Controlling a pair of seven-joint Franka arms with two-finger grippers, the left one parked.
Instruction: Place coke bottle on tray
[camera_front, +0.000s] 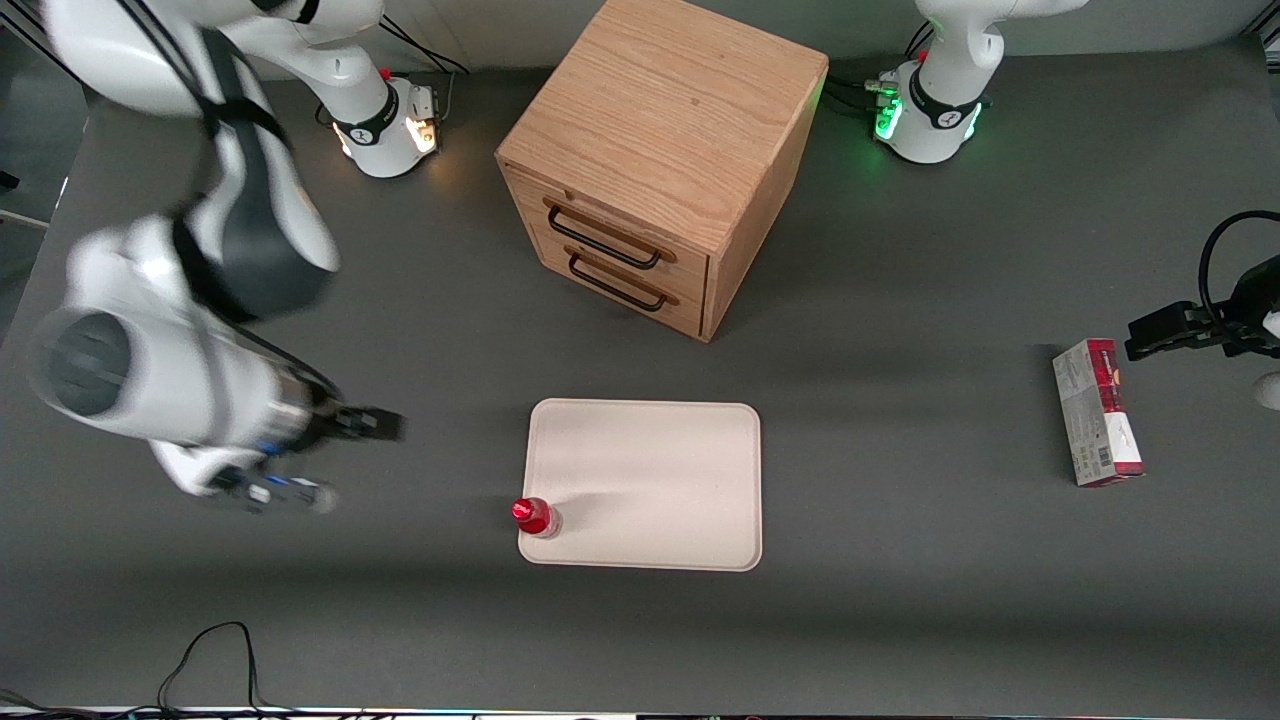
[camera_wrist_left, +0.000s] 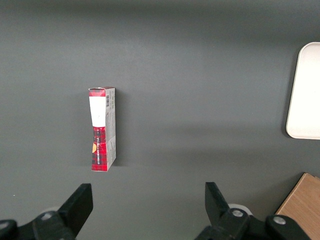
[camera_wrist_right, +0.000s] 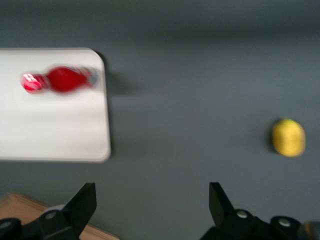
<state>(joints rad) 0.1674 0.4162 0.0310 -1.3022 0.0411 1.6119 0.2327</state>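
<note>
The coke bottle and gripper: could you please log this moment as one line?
coke bottle: upright on tray corner | gripper: open, empty, off the tray toward working arm's end | task: placed

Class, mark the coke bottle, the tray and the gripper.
coke bottle (camera_front: 534, 516), front view, red cap.
tray (camera_front: 650, 480), front view, bare middle.
gripper (camera_wrist_right: 152, 207), right wrist view, open, between fingertips, above table beside tray.

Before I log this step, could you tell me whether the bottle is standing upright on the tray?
Yes. The bottle stands upright on a corner of the tray, cap up, close to the rim. The gripper is open, off beside the tray, holding nothing.
</note>
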